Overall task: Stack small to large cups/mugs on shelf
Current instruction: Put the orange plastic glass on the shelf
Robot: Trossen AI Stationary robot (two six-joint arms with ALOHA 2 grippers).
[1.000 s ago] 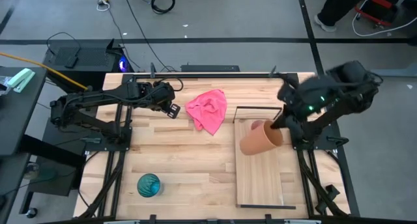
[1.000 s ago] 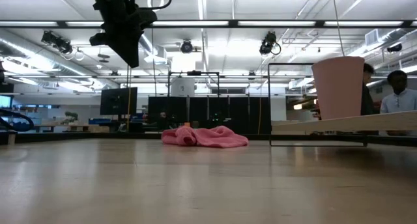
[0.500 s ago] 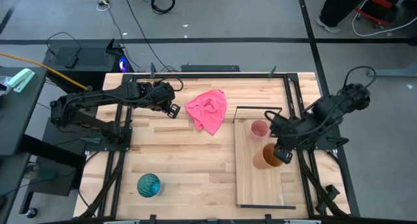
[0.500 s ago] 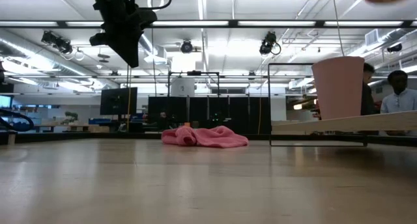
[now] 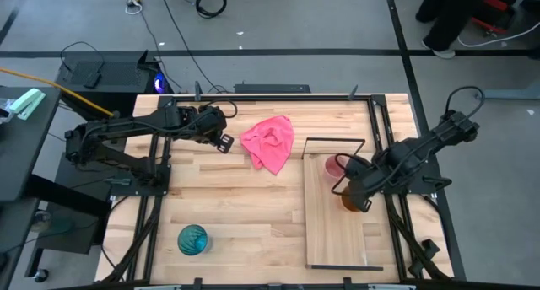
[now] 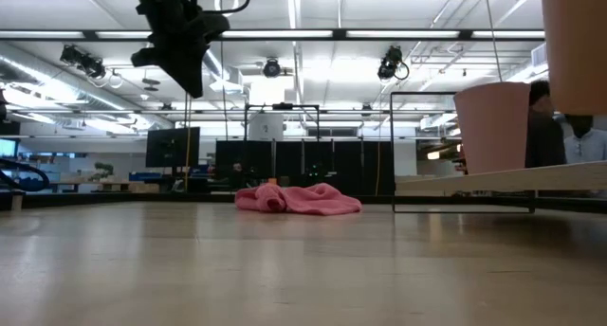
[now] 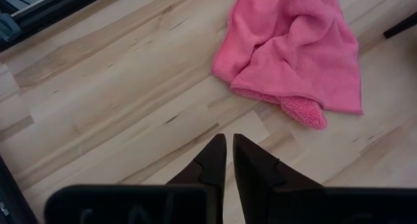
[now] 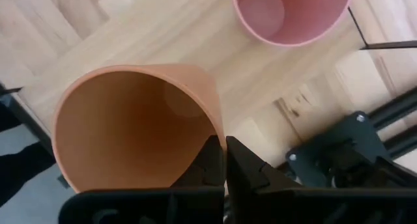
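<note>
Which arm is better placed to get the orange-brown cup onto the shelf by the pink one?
Right. The right gripper is already shut on the orange-brown cup above the shelf, right beside the pink cup. The left gripper hangs shut and empty across the table, near the pink cloth.

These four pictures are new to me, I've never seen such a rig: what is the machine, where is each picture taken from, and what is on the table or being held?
Two dark robot arms work at a wooden table. One picture looks straight down, one looks level across the tabletop, and two come from cameras on the wrists. The right gripper pinches the rim of an orange-brown cup, held above the shelf, a pale board. A pink cup stands on that board. A teal cup and a pink cloth lie on the table. The left gripper waits shut near the cloth.
</note>
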